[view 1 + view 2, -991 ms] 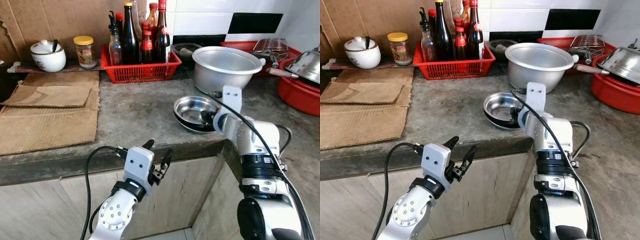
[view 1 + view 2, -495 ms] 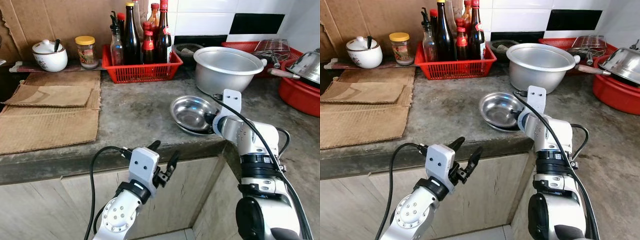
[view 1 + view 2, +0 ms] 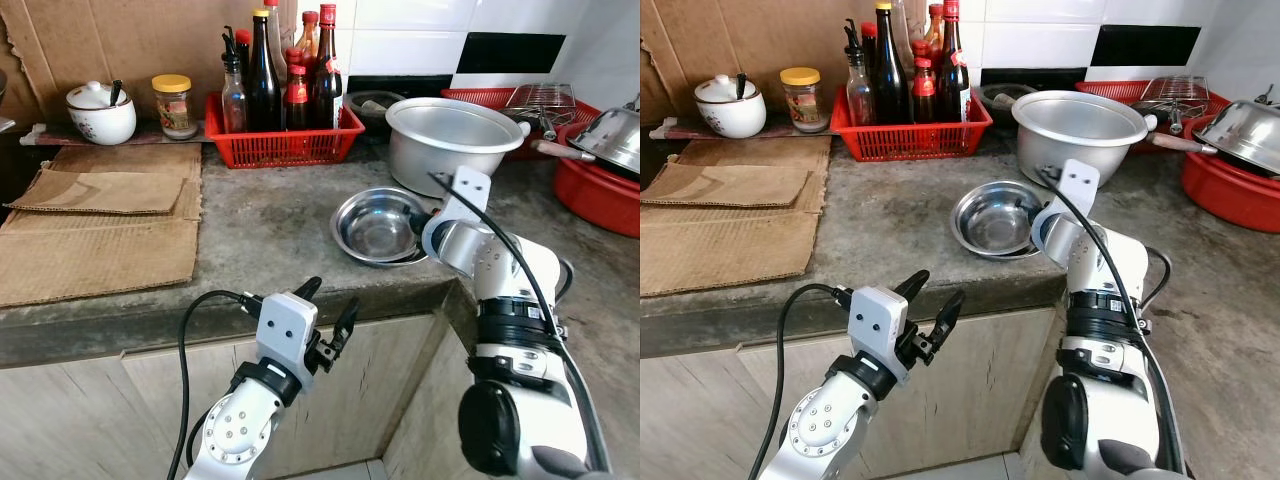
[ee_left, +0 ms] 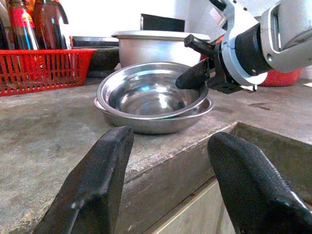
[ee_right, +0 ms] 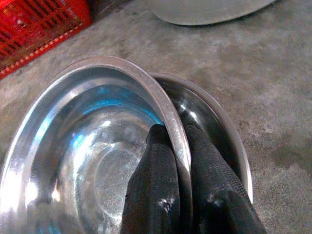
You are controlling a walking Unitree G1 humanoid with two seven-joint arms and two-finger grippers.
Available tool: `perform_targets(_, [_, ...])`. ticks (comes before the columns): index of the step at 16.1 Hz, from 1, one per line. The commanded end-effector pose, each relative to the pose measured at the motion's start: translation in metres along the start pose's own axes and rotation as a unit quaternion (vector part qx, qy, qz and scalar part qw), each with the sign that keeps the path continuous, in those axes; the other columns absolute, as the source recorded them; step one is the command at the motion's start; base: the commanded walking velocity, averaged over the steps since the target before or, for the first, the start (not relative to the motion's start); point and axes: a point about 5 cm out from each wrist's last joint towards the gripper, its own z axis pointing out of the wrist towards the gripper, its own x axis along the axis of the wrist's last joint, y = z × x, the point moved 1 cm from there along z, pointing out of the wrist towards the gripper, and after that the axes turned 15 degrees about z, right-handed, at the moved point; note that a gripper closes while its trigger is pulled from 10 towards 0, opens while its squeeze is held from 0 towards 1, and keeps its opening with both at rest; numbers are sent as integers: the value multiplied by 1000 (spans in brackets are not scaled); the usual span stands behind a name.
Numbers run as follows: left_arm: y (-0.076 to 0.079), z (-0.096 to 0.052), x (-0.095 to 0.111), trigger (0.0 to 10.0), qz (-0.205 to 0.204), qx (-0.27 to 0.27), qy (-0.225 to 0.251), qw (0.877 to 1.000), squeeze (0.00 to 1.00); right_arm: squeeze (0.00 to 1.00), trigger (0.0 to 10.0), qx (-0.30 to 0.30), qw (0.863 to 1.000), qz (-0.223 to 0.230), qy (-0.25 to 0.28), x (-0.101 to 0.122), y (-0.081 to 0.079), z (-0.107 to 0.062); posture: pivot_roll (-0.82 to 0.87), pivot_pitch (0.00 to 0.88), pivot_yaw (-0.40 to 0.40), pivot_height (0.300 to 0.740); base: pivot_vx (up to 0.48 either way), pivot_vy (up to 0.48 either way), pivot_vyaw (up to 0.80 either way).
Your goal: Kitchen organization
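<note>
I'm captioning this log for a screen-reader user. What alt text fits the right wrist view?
The right gripper is pinching the rim of the upper steel bowl, which sits in a second bowl on a grey stone counter. A red basket shows in one corner.

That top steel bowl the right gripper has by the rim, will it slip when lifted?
Probably light and stiff. The right gripper pinches only the top steel bowl's thin polished rim, so it may slip or swing. It sits nested in the lower bowl, which might drag along.
</note>
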Motion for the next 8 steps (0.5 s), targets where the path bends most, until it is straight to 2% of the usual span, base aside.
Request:
perform_targets(1, [-1, 1, 2, 10000, 1, 0, 5, 1000, 0, 0, 0, -20, 999, 27, 8, 0, 7, 2, 68, 39, -94, 740, 0, 0, 0])
perform_targets(4, [-2, 1, 1, 10000, 4, 2, 2, 1000, 0, 0, 0, 11, 994, 92, 60, 12, 3, -5, 67, 39, -92, 740, 0, 0, 0])
perform_targets(6, [-3, 2, 1, 10000, 6, 2, 2, 1000, 0, 0, 0, 44, 990, 98, 93, 18, -4, -14, 65, 37, -88, 740, 0, 0, 0])
perform_targets(8, [-2, 2, 0, 10000, 5, 2, 1, 1000, 0, 0, 0, 61, 989, 105, 83, 12, -8, -19, 61, 36, -86, 740, 0, 0, 0])
